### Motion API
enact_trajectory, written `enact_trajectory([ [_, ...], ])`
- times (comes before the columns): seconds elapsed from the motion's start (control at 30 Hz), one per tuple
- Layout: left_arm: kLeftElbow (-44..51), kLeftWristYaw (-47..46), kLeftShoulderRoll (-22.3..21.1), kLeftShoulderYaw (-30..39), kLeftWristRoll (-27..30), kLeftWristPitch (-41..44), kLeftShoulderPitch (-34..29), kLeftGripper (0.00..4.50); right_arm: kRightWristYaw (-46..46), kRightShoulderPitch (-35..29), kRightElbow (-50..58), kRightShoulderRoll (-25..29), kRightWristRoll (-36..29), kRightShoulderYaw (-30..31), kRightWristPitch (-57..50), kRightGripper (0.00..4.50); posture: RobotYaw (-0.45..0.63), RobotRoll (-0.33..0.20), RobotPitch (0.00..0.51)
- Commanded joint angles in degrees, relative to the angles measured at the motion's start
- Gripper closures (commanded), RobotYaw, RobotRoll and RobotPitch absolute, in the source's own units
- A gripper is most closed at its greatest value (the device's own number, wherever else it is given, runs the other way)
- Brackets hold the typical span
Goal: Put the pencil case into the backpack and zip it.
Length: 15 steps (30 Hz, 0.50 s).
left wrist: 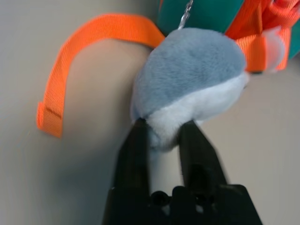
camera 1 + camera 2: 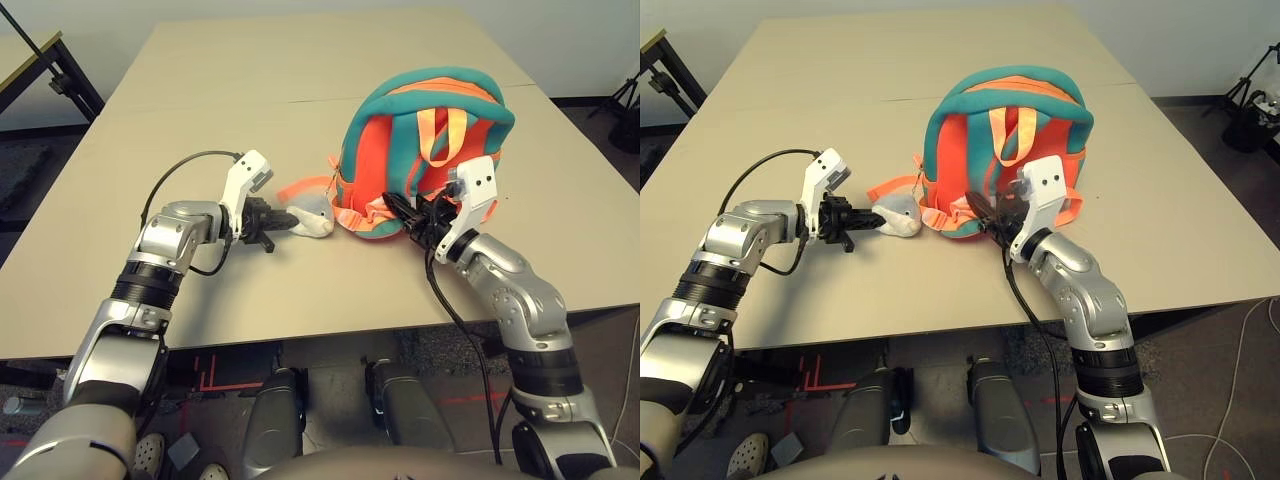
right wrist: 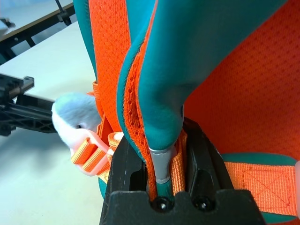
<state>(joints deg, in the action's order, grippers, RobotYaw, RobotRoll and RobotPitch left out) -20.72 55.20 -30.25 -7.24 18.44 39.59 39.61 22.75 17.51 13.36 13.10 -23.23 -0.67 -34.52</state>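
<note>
The orange backpack (image 2: 400, 150) with teal trim stands upright on the table, right of centre. Its grey-white plush pouch (image 2: 312, 220) lies on the table at its left foot, next to a loose orange strap (image 1: 61, 79). My left gripper (image 2: 283, 222) reaches in from the left, almost shut, with its two fingers pinching the pouch's white tip (image 1: 164, 131). My right gripper (image 3: 163, 143) is at the backpack's near lower edge, shut on the lower end of a teal shoulder strap, with its grey tab between the fingers. The pencil case is out of view.
The beige table (image 2: 200, 100) stretches far behind and to the left of the backpack, with a seam across it. Its front edge runs just below both forearms. A second table and black stand (image 2: 40, 60) are off to the far left.
</note>
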Motion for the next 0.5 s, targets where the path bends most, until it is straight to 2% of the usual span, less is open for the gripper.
enact_trajectory([
  [0.03,2.8,-0.45,0.29,1.36,1.16,2.1,0.18,2.11,0.68,-0.06,0.95,1.1,-1.68,0.39,-4.49,2.92,-0.08,0.0,0.135],
  [0.07,3.36,-0.43,0.32,1.36,1.1,2.36,-0.05,1.72,0.7,-0.05,1.47,1.43,-2.17,0.11,-5.33,2.65,-0.08,0.0,0.135],
  [0.2,4.75,-0.61,0.6,1.19,0.76,2.85,-0.9,0.15,0.86,-0.12,3.56,3.0,-4.01,-1.25,-8.23,1.11,-0.09,0.0,0.137],
  [0.23,5.02,-0.61,0.66,1.1,0.69,2.92,-1.1,0.0,0.96,-0.22,4.29,3.56,-4.62,-1.66,-9.2,0.78,-0.09,0.0,0.137],
  [0.3,5.42,-0.54,0.76,0.93,0.59,3.04,-1.39,0.0,1.3,-0.56,6.09,4.99,-6.26,-2.59,-11.64,0.02,-0.1,0.0,0.138],
  [0.5,4.88,-0.13,1.09,0.55,0.28,2.83,-0.97,0.0,3.5,-2.48,11.74,11.21,-11.36,-6.05,-17.78,0.02,-0.12,0.0,0.142],
])
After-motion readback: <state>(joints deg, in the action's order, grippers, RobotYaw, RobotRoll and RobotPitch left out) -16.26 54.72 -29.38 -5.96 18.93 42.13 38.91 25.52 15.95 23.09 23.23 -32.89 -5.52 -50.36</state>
